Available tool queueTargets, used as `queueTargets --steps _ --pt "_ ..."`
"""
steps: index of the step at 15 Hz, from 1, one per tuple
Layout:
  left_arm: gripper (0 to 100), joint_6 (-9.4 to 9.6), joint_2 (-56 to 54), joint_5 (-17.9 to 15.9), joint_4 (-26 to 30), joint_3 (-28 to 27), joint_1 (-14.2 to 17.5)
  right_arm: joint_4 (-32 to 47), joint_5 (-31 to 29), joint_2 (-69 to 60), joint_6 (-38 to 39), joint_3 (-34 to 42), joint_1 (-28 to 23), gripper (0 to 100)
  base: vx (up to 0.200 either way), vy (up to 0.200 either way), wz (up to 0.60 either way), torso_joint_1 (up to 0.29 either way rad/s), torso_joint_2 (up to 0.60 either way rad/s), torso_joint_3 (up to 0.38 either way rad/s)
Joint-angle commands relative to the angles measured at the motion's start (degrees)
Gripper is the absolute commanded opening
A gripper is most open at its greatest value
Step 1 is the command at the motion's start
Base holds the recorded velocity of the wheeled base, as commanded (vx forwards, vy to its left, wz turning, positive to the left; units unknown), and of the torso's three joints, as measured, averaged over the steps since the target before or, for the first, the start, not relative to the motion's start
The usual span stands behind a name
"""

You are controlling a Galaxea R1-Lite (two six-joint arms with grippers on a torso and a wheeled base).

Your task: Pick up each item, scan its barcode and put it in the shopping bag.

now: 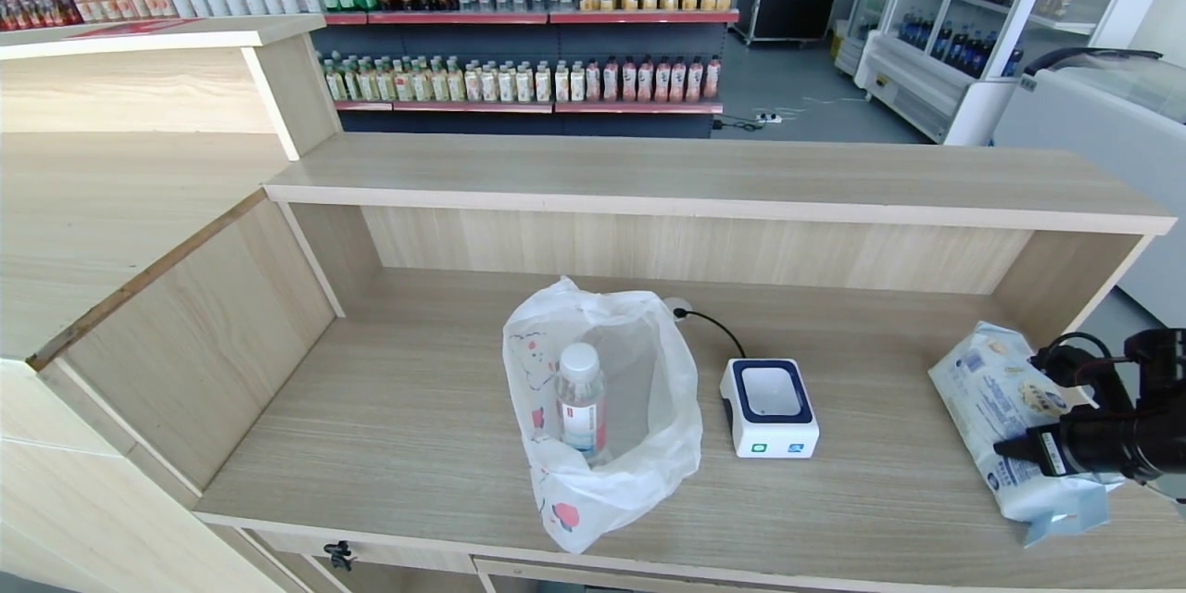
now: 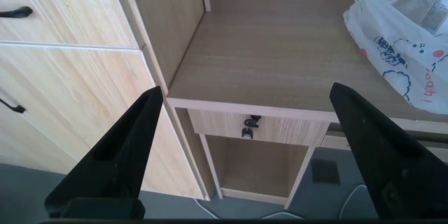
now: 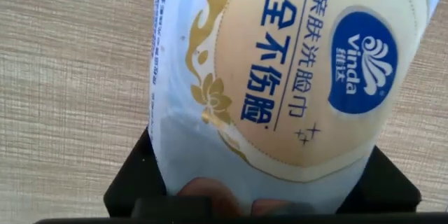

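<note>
Wooden counter (image 1: 417, 408); bottle shelves (image 1: 519, 17) behind; glass-door fridges (image 1: 973, 9) at right.

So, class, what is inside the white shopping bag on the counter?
A clear bottle with a white cap stands upright inside the shopping bag. The bag's wall covers its base and anything lower.

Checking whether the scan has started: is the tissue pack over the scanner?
No: the tissue pack is at the right end of the counter, well apart from the scanner, whose top is bare.

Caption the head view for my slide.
Right gripper grasps the tissue pack; bottle stands in the shopping bag beside the scanner.
</note>
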Motion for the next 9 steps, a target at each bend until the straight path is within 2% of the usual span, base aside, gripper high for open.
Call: queueTargets --steps 1,2,7,9 --pt "100 0.00 0.0 0.0 0.0 0.0 0.0 0.0 0.3 -2.7 0.0 -0.2 0.0 0 0.000 0.000 0.00 0.000 0.00 0.000" --pt "100 0.00 0.0 0.0 0.0 0.0 0.0 0.2 1.8 -6.8 0.0 -0.1 0.1 0 0.000 0.000 0.00 0.000 0.00 0.000" --pt "100 0.00 0.0 0.0 0.0 0.0 0.0 10.9 23.4 -37.1 -1.1 5.3 0.0 0 0.000 0.000 0.00 0.000 0.00 0.000" --pt "100 0.00 0.0 0.0 0.0 0.0 0.0 15.3 30.0 -45.5 -2.2 8.1 2.5 0 0.000 0.000 0.00 0.000 0.00 0.000"
